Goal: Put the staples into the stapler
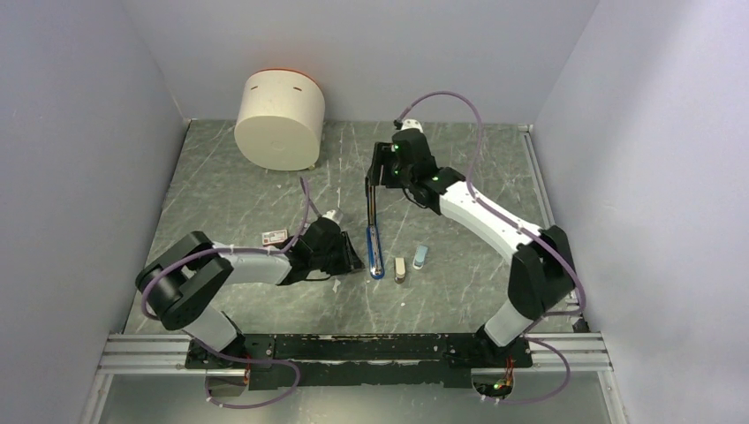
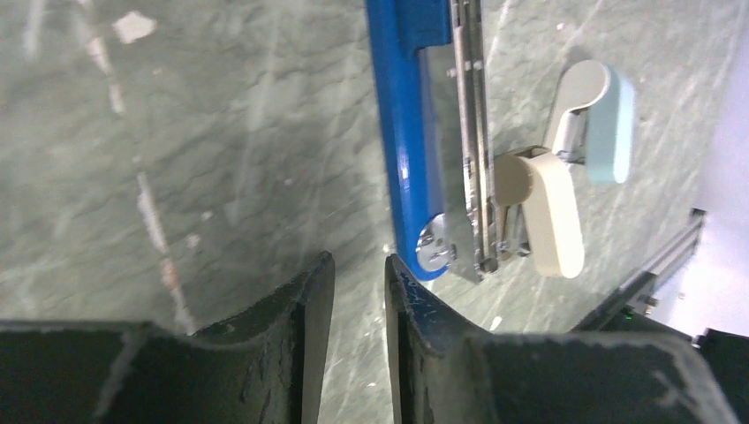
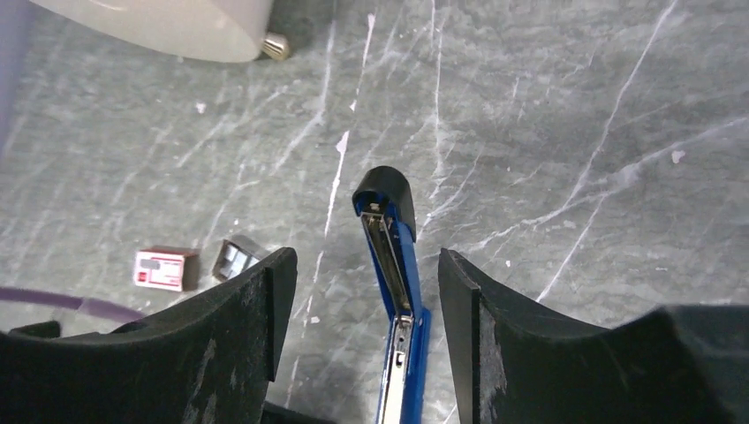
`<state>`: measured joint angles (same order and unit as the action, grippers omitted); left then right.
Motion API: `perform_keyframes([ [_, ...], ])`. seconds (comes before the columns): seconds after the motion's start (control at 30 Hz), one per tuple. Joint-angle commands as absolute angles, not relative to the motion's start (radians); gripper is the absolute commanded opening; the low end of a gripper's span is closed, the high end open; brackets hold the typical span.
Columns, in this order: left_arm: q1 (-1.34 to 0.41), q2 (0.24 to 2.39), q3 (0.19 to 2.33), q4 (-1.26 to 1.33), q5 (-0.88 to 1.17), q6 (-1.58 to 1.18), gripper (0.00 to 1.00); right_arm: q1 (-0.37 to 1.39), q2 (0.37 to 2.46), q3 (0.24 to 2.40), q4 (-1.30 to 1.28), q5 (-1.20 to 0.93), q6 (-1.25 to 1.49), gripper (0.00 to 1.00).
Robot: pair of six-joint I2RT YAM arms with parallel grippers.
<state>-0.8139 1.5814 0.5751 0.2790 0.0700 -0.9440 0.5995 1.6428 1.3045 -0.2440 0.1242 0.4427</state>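
Note:
The stapler (image 1: 375, 247) lies swung open flat mid-table, its blue body (image 2: 406, 132) beside the silver channel (image 2: 468, 132) and its black top arm (image 3: 386, 194) pointing toward the back. The staples' red box (image 1: 275, 236) (image 3: 163, 269) sits to its left, with a small silvery-grey staple block (image 3: 237, 258) beside it. My left gripper (image 1: 343, 256) (image 2: 359, 269) hovers just left of the stapler's near end, jaws a narrow gap apart and holding nothing. My right gripper (image 1: 382, 170) (image 3: 366, 265) stands open above the stapler's far half, fingers either side of it without touching.
A tan oblong piece (image 1: 400, 269) (image 2: 548, 212) and a pale-blue one (image 1: 420, 256) (image 2: 605, 119) lie just right of the stapler. A large white cylinder (image 1: 281, 119) stands at the back left. Grey walls enclose the table on three sides.

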Motion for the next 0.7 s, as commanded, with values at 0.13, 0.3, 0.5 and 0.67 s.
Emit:
perform_keyframes([
  [0.13, -0.807, 1.366, 0.566, 0.103, -0.028, -0.850, 0.38, 0.602, 1.426, 1.114, -0.297, 0.167, 0.466, 0.62],
  [0.3, -0.808, 1.116, 0.555, -0.023, -0.054, -0.790, 0.55, 0.603, 1.302, 0.971, -0.439, 0.173, 0.518, 0.60],
  [0.5, -0.808, 0.846, 0.574, -0.196, -0.112, -0.723, 0.83, 0.647, 1.169, 0.815, -0.510, 0.175, 0.583, 0.58],
  [0.67, -0.808, 0.761, 0.588, -0.248, -0.089, -0.686, 0.96, 0.726, 1.126, 0.803, -0.592, 0.256, 0.640, 0.60],
])
